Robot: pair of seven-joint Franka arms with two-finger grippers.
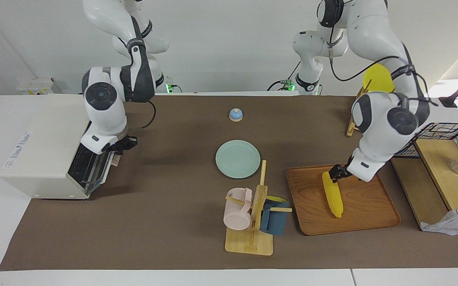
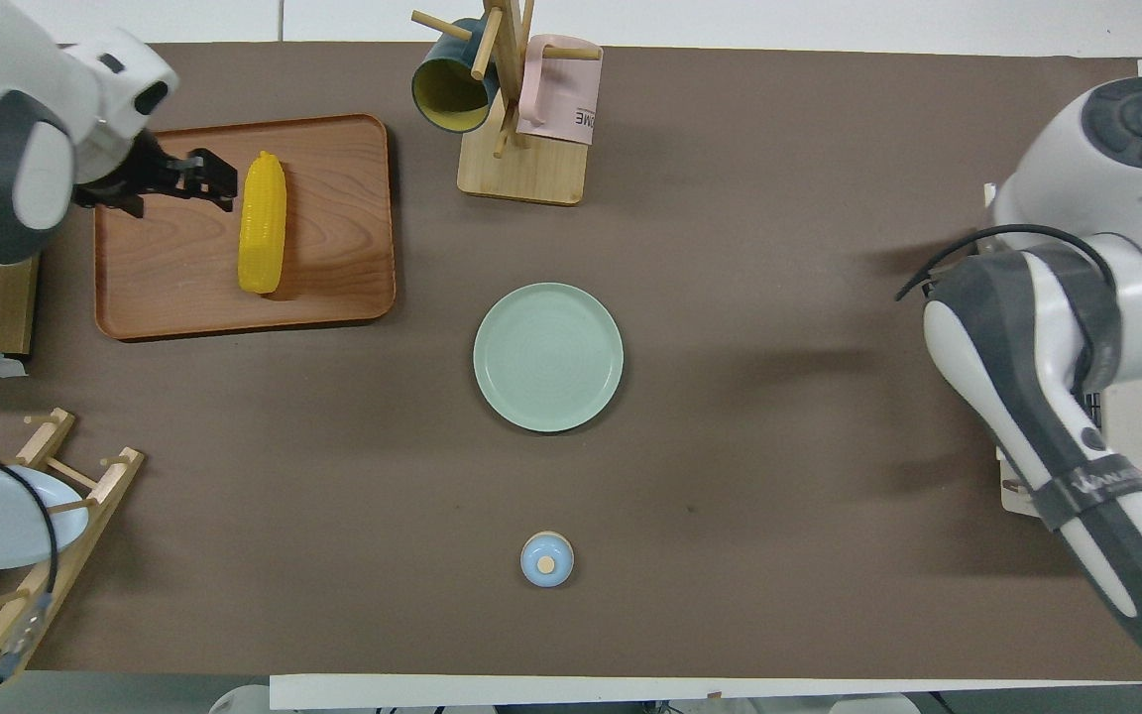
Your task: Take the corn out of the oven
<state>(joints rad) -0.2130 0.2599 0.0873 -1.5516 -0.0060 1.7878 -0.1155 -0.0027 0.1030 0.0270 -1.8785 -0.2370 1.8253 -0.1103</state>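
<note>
The yellow corn [image 1: 332,194] lies on a wooden tray [image 1: 368,206] toward the left arm's end of the table, outside the oven; it also shows in the overhead view [image 2: 262,223] on the tray [image 2: 333,258]. My left gripper [image 1: 335,173] hangs low over the tray by the corn, open and holding nothing; in the overhead view it [image 2: 217,178] is right beside the cob. The off-white oven [image 1: 46,147] stands at the right arm's end. My right gripper [image 1: 122,146] is at the top edge of its glass door, which stands nearly upright.
A green plate [image 1: 237,159] lies mid-table, with a small blue knob-topped object [image 1: 235,114] nearer the robots. A wooden mug rack [image 1: 253,214] with a pink and a blue mug stands beside the tray. A dish rack [image 1: 376,79], wire basket [image 1: 447,135] and wooden box crowd the left arm's end.
</note>
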